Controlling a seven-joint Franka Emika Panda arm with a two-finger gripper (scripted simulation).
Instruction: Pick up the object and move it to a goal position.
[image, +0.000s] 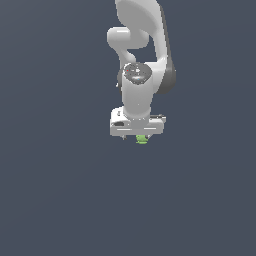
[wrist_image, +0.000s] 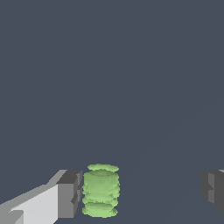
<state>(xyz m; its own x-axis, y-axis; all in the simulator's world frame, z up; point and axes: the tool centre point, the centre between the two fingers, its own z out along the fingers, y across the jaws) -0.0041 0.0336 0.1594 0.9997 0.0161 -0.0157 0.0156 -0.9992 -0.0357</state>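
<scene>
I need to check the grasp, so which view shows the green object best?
The wrist view: the green object appears whole, banded, between the spread fingers. The exterior view shows only a green sliver below the gripper.

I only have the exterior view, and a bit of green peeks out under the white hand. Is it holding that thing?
Observer: Not yet, by the wrist view. The green object sits between the fingers, which stand wide apart, so the gripper is open.
Operator: Is the green thing centred in there?
Observer: No. It sits right next to one finger, with a broad gap to the other finger.
Operator: What does it look like close up?
Observer: A short stack of bright green rounded bands, much narrower than the finger opening.
Operator: Anything else around it?
Observer: The wrist view shows only the plain dark surface beyond it.
</scene>
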